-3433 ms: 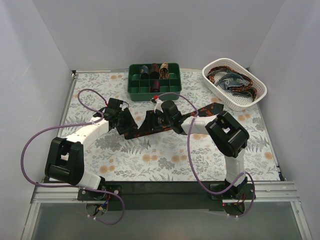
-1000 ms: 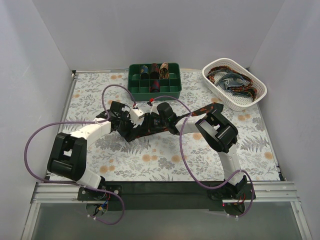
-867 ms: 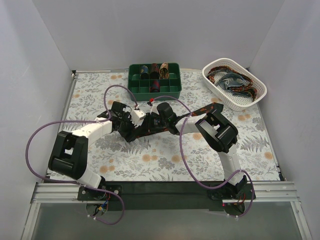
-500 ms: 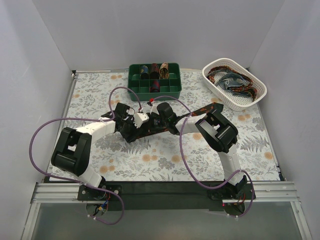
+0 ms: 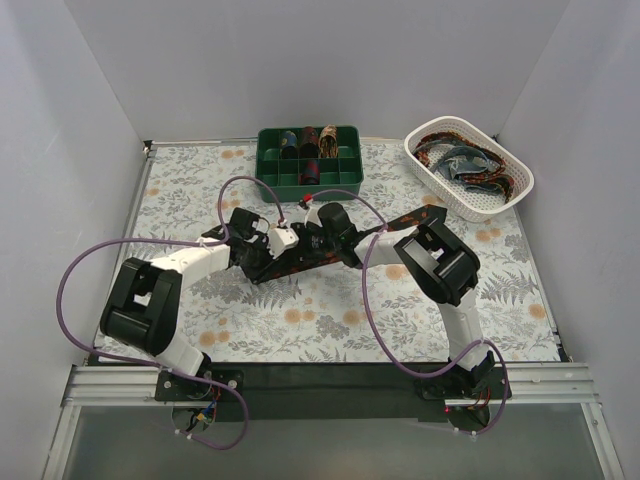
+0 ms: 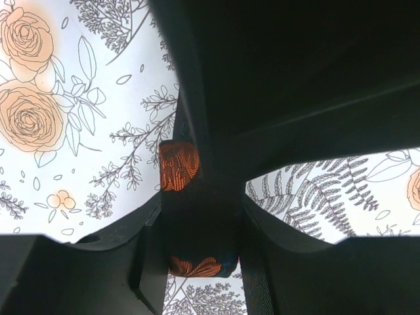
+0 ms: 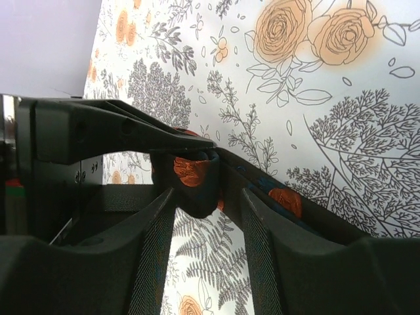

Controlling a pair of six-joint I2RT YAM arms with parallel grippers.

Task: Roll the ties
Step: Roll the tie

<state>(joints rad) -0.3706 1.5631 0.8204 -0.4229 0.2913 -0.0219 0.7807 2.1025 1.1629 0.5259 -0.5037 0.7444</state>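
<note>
Screening the tie (image 6: 179,165): right hand (image 7: 205,197); tray (image 5: 270,185) behind.

No text, label, brand or number can be read anywhere.

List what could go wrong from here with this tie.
1. The roll sits between both grippers; the right gripper stands loose around it, so if the left gripper pinches weakly the coil may spring open.
2. The tie has its unrolled tail slanting across the table; it may wind on crooked.
3. The fingers crowd together and could collide.
</note>
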